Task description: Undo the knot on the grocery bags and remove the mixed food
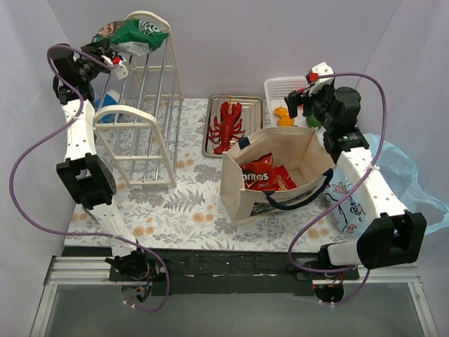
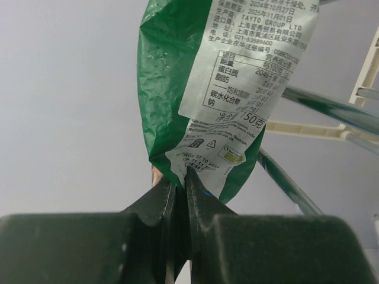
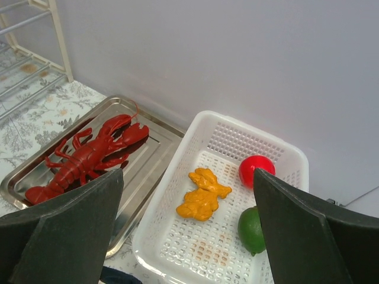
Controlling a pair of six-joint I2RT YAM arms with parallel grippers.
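On the floral tabletop (image 1: 189, 203) the beige tote (image 1: 242, 195) stands open, Doritos bag (image 1: 266, 175) inside

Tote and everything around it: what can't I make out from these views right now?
Tote, top view: anything under the chip bag is hidden by it.
Blue plastic bag, top view: the right arm covers part of it; no knot visible.
Green snack bag, left wrist view: top cut off by the frame edge.
Lime, right wrist view: partly behind the right fingers.
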